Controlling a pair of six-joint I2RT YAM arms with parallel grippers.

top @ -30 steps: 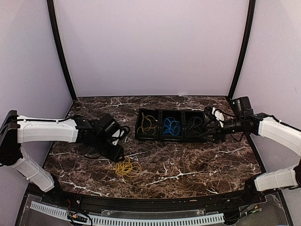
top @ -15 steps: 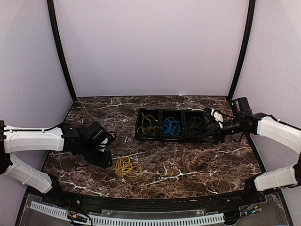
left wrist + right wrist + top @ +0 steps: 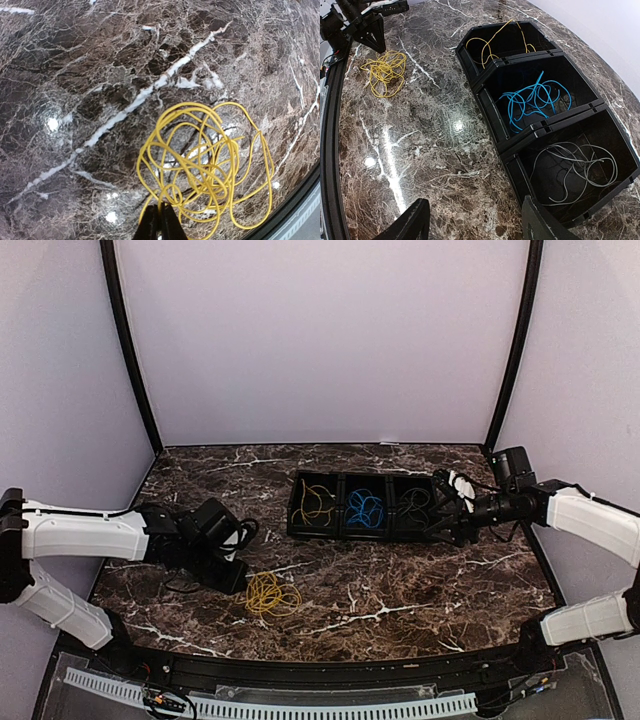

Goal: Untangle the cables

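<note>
A loose yellow cable coil lies on the marble near the front edge. My left gripper sits at its left rim. In the left wrist view the coil fills the lower right, and the left gripper is shut with one yellow strand pinched between its fingertips. A black three-bin tray holds a yellow cable, a blue cable and a dark grey cable. My right gripper hovers at the tray's right end, open and holding nothing.
The right wrist view shows the tray wall, the blue cable, the grey cable and the far yellow coil. A black rail borders the table's front edge. Walls enclose the other sides.
The left arm drew back to the left, then came in to the yellow coil's left rim and its jaws closed. The right arm stayed almost still.
</note>
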